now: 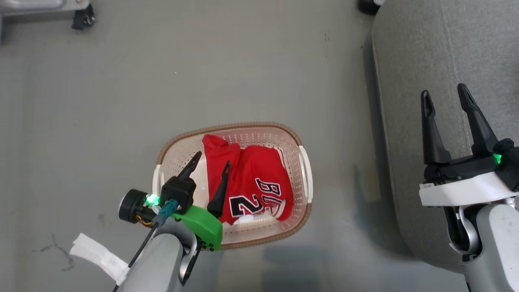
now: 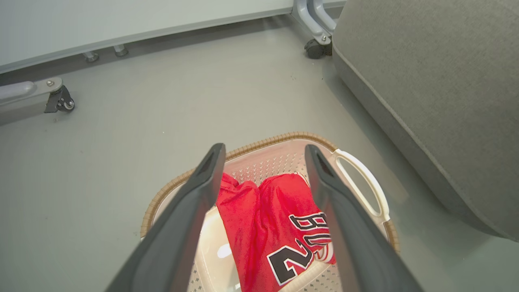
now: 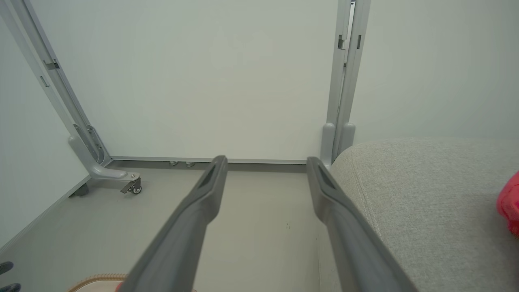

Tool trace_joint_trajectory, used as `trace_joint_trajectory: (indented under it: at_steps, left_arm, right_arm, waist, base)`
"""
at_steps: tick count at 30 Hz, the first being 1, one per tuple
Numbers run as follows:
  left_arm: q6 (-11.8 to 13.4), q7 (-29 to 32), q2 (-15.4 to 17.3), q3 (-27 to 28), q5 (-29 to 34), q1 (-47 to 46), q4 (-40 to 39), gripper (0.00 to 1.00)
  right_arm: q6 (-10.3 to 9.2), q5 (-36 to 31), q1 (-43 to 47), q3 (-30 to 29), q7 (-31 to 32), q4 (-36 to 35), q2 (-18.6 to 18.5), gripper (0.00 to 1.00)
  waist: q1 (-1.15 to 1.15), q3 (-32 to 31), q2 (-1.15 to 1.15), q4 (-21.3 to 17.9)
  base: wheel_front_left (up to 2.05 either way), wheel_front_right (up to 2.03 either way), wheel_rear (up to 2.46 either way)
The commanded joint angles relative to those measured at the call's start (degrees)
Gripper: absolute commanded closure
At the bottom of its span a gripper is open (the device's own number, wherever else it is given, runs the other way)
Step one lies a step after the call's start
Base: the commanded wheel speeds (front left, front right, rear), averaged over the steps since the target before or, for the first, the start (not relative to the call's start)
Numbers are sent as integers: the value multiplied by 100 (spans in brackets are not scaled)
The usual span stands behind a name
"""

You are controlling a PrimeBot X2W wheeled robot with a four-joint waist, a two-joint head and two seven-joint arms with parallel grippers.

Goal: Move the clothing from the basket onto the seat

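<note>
Left claw (image 1: 213, 158): two dark fingers (image 1: 221, 186) spread wide, tilted up and a little rightward, nothing between them. Pale left forearm (image 1: 158, 259) rises from the bottom edge. Right claw (image 1: 443, 90): fingers apart, pointing up, empty. Right forearm (image 1: 492, 243) upright at lower right.

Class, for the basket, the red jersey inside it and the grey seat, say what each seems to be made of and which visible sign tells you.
Basket: likely moulded plastic, cream, smooth, with punched holes; its brown rim looks woven, possibly imitation. Jersey: soft, thin, synthetic-looking cloth that crumples. Seat: matte woven upholstery, with weave and seams showing.
</note>
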Motion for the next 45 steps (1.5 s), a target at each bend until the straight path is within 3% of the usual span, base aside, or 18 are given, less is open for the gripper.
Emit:
trace_joint_trajectory:
  at_steps: [1, 10, 12, 16, 30, 45]
  left_arm:
    - [-41, 4, 35, -25, 80, -310, 297, 0]
    - [-81, 2, 225, 9, 144, -1537, 2461, 0]
    - [113, 3, 388, 20, 249, -1777, 2828, 0]
    - [167, 2, 478, 101, 203, -2128, 3336, 0]
    - [334, 5, 687, 308, 13, -2813, 3950, 0]
    - [107, 137, 780, -100, 242, -3429, 4244, 0]
  right_arm:
    - [-10, -6, -139, 47, -17, -68, 43, 0]
    - [-10, 9, -422, 200, -17, -183, 255, 0]
    - [-10, -46, -505, 331, -17, -221, 269, 0]
    - [-10, -23, -571, 343, -18, -248, 386, 0]
    - [-10, -18, -778, 549, -17, -302, 548, 0]
    - [10, 88, -842, 748, 4, -172, 654, 0]
  waist:
    - [0, 1222, 0, -532]
    - [0, 2074, 0, -1033]
    - [0, 2241, 0, -1177]
    - [0, 2514, 0, -1338]
    - [0, 3119, 0, -1607]
    - [0, 3575, 0, -1807]
  base:
    - [0, 0, 0]
    - [0, 0, 0]
    - [0, 0, 0]
    - [0, 0, 0]
    - [0, 0, 0]
    - [0, 0, 0]
